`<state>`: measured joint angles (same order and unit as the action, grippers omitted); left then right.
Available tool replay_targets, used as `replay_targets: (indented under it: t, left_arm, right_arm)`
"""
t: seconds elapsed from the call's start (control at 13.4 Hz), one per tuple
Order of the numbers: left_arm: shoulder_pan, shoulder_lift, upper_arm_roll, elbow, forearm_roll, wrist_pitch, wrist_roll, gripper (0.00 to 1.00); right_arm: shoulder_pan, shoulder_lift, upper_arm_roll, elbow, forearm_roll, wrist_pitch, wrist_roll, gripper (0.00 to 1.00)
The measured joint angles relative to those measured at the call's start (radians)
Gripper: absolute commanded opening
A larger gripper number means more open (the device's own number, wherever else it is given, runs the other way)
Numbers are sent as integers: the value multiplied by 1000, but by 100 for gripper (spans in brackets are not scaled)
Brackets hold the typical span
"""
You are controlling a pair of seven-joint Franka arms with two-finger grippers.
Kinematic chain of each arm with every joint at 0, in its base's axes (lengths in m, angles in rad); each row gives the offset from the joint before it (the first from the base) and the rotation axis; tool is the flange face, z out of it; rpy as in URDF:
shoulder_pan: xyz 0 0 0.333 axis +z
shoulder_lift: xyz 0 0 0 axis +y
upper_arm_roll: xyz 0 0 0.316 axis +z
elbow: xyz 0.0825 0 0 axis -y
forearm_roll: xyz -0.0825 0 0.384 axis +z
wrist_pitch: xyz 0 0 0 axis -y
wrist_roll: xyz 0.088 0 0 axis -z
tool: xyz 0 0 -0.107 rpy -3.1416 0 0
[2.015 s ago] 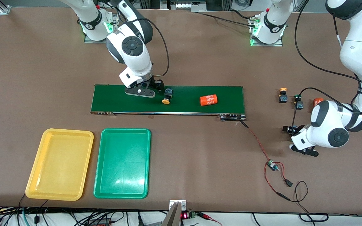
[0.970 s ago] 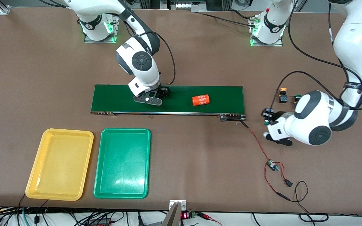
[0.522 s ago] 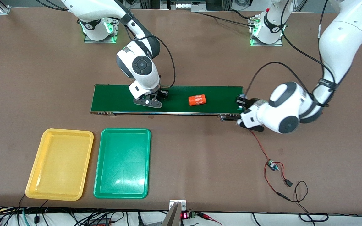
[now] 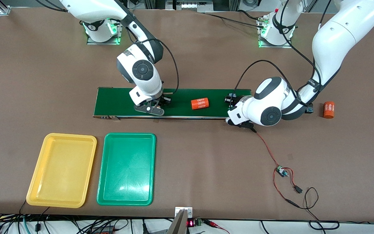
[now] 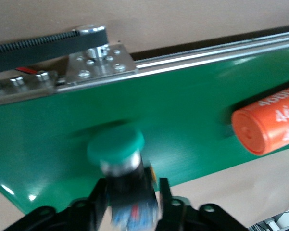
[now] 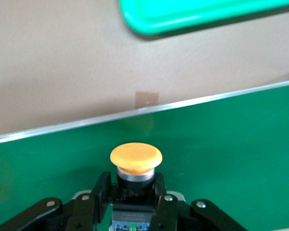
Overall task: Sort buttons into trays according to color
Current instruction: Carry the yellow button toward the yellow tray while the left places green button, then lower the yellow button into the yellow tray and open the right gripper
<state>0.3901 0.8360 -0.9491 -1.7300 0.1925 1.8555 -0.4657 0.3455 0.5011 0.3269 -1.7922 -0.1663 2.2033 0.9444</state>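
My right gripper (image 4: pixel 165 101) is shut on a yellow-orange button (image 6: pixel 136 157) low over the dark-green conveyor belt (image 4: pixel 118 102); its fingers (image 6: pixel 102 186) clamp the black body. My left gripper (image 4: pixel 231 98) is letting go of a green button (image 5: pixel 116 146) over the belt's end toward the left arm. The yellow tray (image 4: pixel 61 169) and the green tray (image 4: pixel 127 169) lie side by side nearer the front camera than the belt, both empty. Part of another button (image 4: pixel 309 109) shows beside my left arm; the fourth is hidden.
An orange cylinder with white print (image 4: pixel 200 103) lies on the belt between the grippers and shows in the left wrist view (image 5: pixel 269 122). A second one (image 4: pixel 329 110) lies on the table at the left arm's end. A red wire with a small board (image 4: pixel 281 171) trails from the belt's end.
My left arm swung from the table at its end to the belt's end, carrying the green button. My right gripper closed on the yellow-orange button. The cylinder on the belt drifted toward the right arm's end.
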Motion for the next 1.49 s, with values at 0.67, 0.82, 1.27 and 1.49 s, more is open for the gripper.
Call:
replay_targets:
  t: [0.67,0.82,1.27,1.49]
  left_arm:
    - [64,-55,1,268,162,-410,-1,100]
    - [85,-51,22,263,245,-501,-1,100]
    - [170,-22,157,37,361,-385,6,100]
    - [262,-16,148,-95,427,-278,25,99]
  right_arm:
    - [-263,-82,-45,300,0,-418,-598,8]
    - [-323,-92,-58,301,-1,-434,-708,10]
    - [-399,-76,-155,301,-50,-399,-932,10]
    - [-468,-23,-162,299,-65,-310,-1048,10]
